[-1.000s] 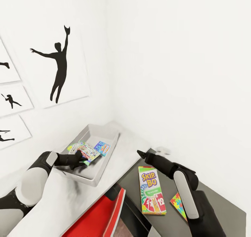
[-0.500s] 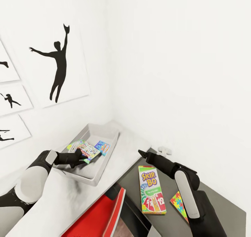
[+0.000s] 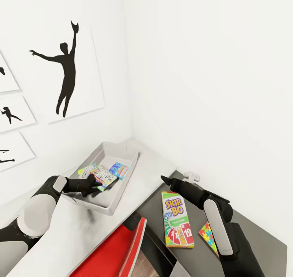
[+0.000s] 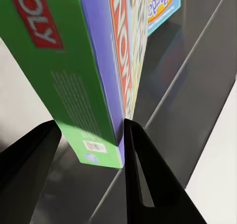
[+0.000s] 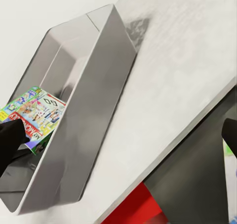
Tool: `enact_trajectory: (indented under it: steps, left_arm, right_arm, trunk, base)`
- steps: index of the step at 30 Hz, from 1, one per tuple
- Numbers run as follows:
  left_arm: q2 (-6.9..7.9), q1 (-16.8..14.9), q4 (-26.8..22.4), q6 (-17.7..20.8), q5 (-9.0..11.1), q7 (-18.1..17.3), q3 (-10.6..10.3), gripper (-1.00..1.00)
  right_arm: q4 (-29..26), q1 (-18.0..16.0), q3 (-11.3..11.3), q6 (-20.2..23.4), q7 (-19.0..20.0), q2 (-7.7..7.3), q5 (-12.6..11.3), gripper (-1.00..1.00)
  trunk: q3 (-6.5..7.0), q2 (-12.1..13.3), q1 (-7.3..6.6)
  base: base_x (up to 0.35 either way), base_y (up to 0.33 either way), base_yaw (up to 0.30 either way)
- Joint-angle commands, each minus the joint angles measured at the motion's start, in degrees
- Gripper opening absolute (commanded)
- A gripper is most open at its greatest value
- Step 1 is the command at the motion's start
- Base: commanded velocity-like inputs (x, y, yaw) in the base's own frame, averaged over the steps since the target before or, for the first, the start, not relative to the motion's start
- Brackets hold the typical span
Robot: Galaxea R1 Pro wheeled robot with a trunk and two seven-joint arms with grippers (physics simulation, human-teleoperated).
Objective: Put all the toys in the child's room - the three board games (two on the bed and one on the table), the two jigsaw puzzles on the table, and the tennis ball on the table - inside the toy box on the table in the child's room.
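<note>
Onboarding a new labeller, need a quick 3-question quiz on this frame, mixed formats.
1. True or false: the Skip-Bo box lies inside the toy box.
2. The left gripper holds: A) the green-edged board game, B) the blue board game, C) the jigsaw puzzle.
3. On which section of the table does the jigsaw puzzle rest?

Key: 1. False, it lies on the lower dark section. 2. A, held over the toy box. 3. The lower dark section, beside the right arm.

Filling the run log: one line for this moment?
left gripper: holds Monopoly box in toy box | right gripper: free | Skip-Bo: on table
</note>
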Motion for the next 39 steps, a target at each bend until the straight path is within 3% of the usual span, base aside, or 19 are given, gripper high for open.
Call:
enact_trajectory:
  steps: [1,28,39]
  left_arm:
    - [0.01,-0.08,-0.04,0.28,-0.38,-0.07,0.41,-1.00]
    - [0.07,-0.09,-0.04,0.23,-0.29,0.41,0.43,-1.00]
    - [0.06,-0.09,-0.04,0.26,-0.29,0.41,0.49,-1.00]
  right_arm:
    - [-0.04,-0.05,-0.05,0.28,0.21,0.03,0.18,1.00]
    - [-0.04,-0.05,-0.15,0.21,0.26,-0.05,0.18,1.00]
    - [0.03,-0.05,-0.10,-0.24,0.36,-0.06,0.18,1.00]
  trunk:
    - [-0.22,-0.13,0.03]
    - [-2.77,-0.13,0.03]
    - [-2.94,-0.13,0.03]
  base:
    - [0.000,0.000,0.000]
    - [0.000,0.000,0.000]
    - [0.000,0.000,0.000]
